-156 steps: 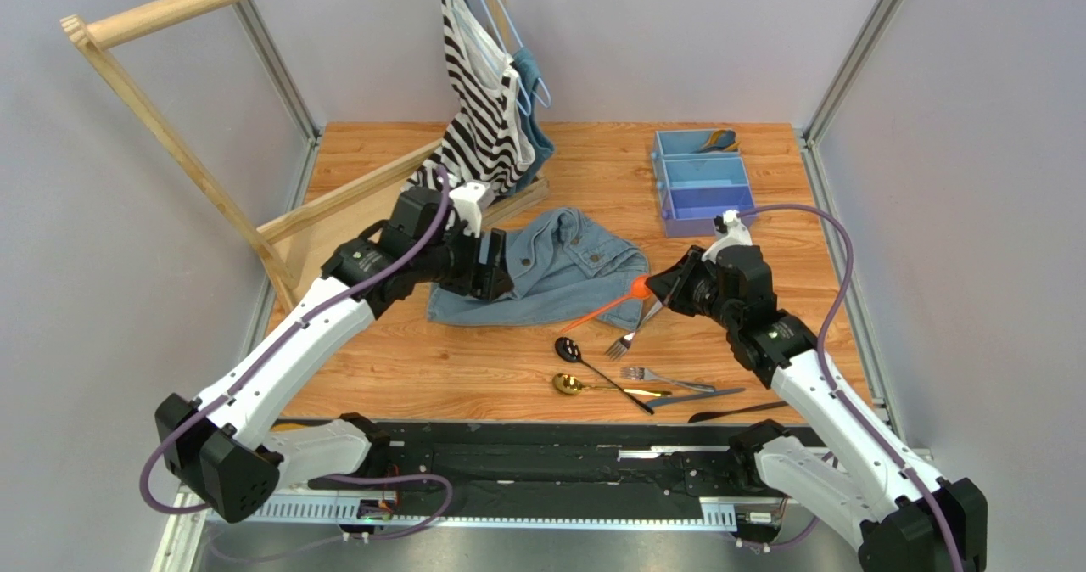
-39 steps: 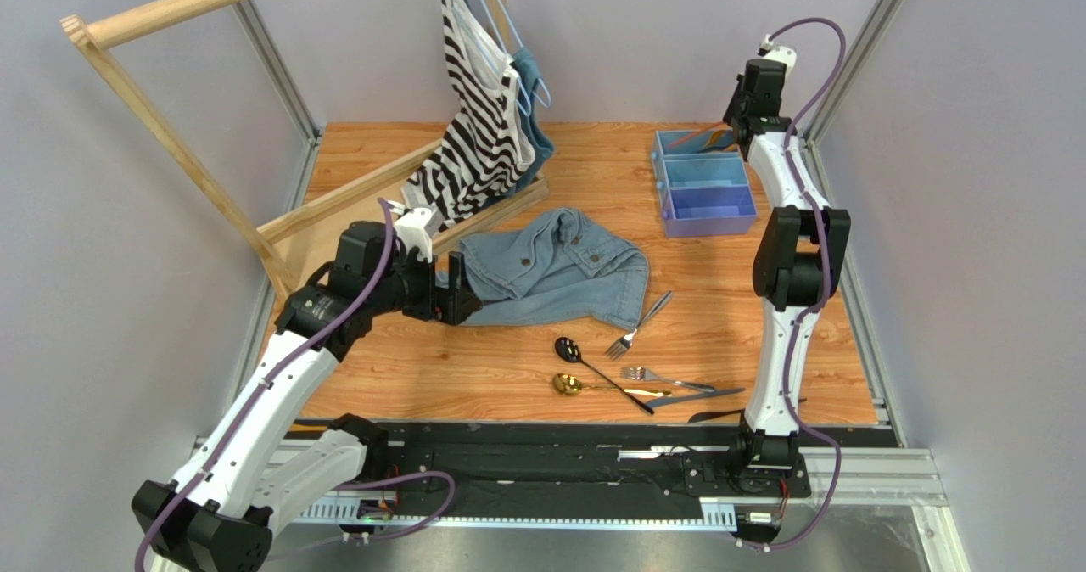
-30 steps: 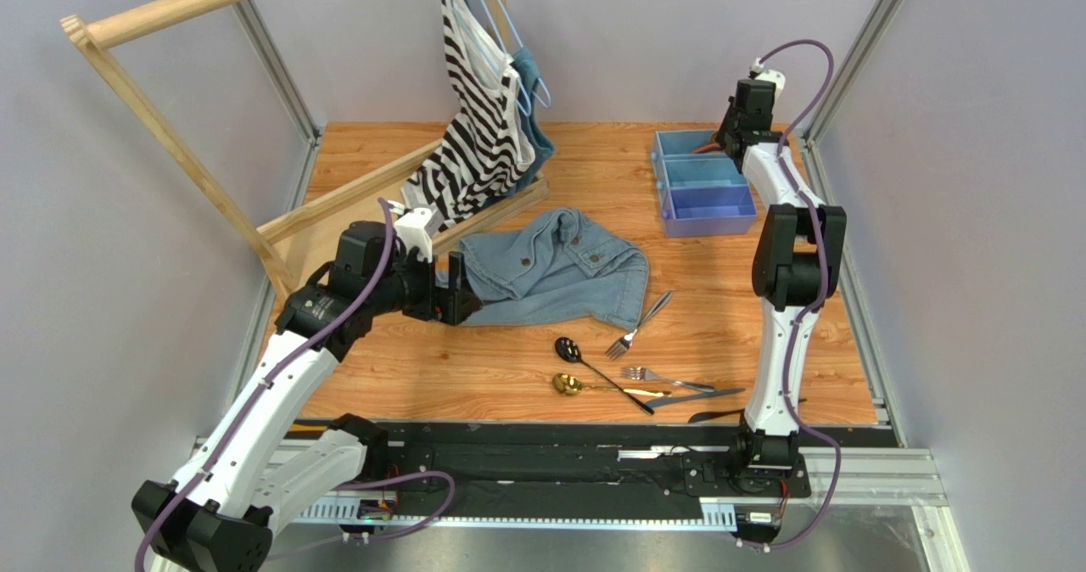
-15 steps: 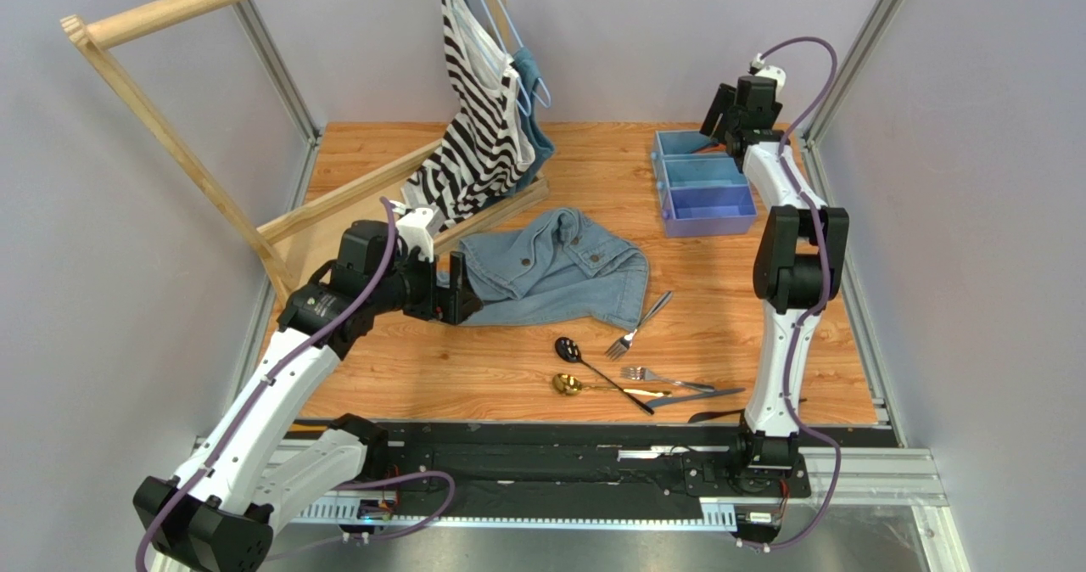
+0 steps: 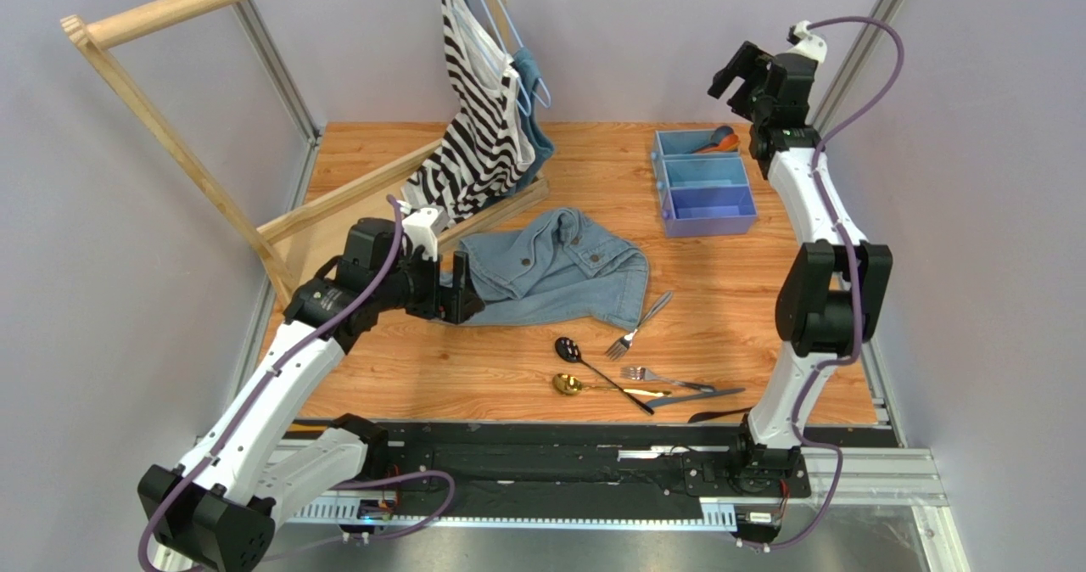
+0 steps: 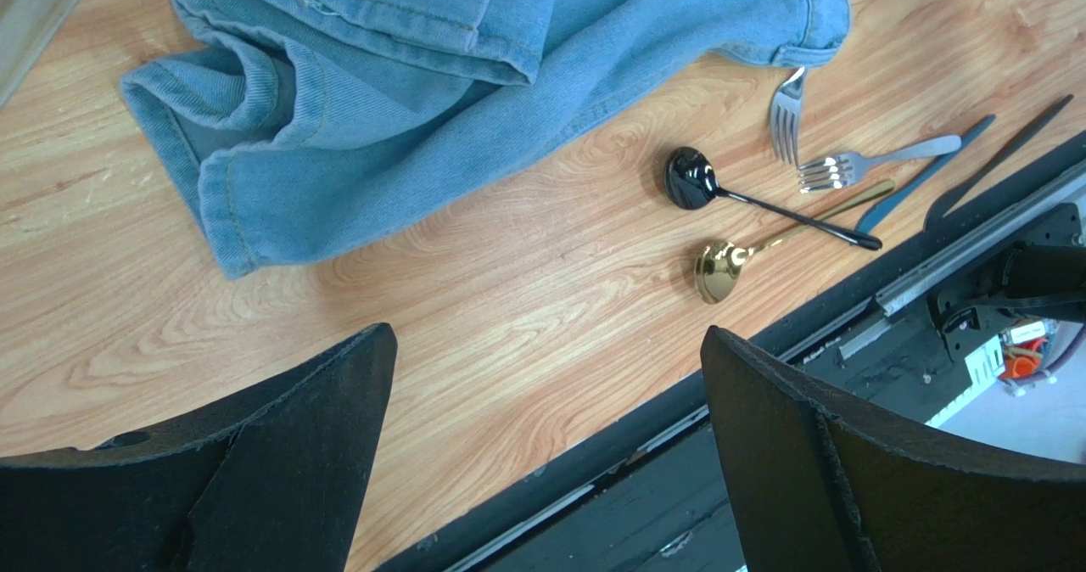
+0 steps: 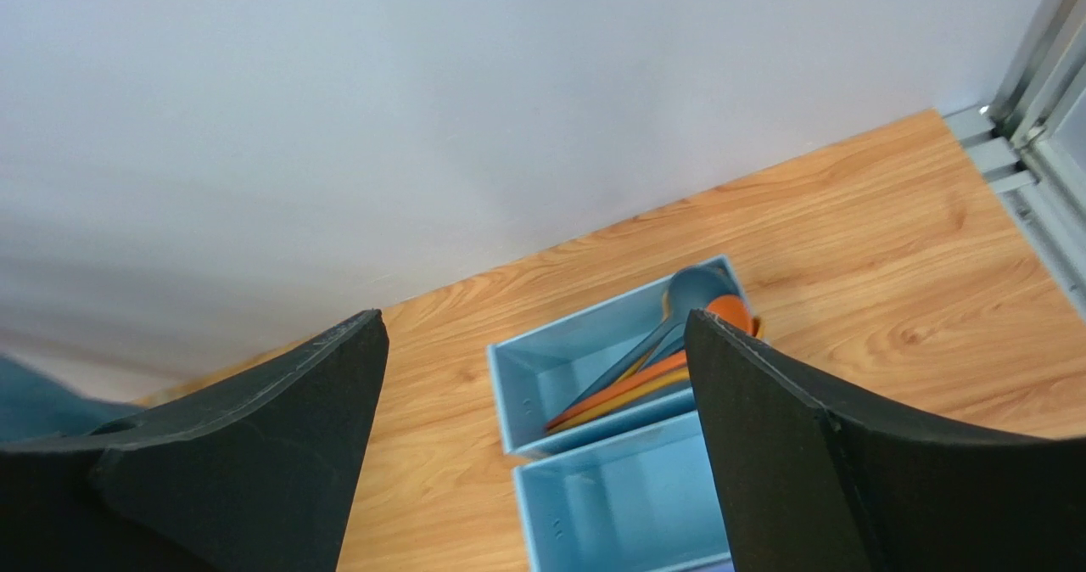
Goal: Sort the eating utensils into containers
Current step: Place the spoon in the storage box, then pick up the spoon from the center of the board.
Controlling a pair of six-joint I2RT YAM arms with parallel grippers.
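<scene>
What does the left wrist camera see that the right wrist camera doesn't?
Only the left wrist view shows the denim garment on the table, a black spoon, a gold spoon, two silver forks and dark knives. Only the right wrist view shows the light blue tray, with orange and blue spoons in the compartment nearest the wall. Both show the wooden table and an open gripper: the left gripper or the right gripper.

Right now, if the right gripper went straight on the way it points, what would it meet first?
The right gripper would probably meet the back wall; depth is unclear.
</scene>
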